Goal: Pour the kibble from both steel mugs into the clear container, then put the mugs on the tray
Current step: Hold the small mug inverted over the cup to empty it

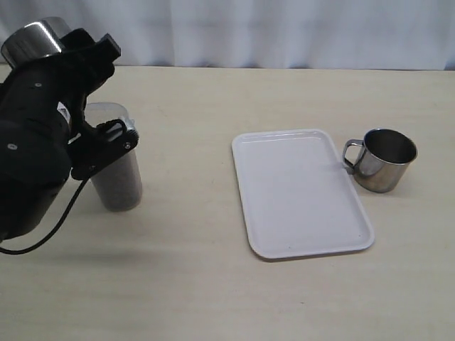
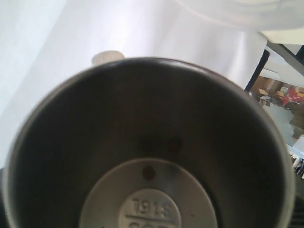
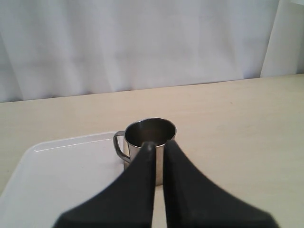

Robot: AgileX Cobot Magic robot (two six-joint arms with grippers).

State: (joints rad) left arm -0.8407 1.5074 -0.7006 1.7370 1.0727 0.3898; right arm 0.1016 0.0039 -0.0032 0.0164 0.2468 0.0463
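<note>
Exterior view: left pincer (image 1: 60, 57) grasping tipped steel mug (image 1: 32, 39) near clear container (image 1: 117, 177); right pincer (image 3: 159, 145) clenched, empty.

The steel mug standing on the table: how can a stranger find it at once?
Find the white tray. The steel mug stands upright on the table beside its far right corner, handle toward the tray. The other mug is up in the air, far left.

Black arm (image 1: 32, 153) holding raised steel mug (image 1: 34, 39) by clear container (image 1: 118, 186), white tray (image 1: 298, 195), upright steel mug (image 1: 384, 163) just beside it
</note>
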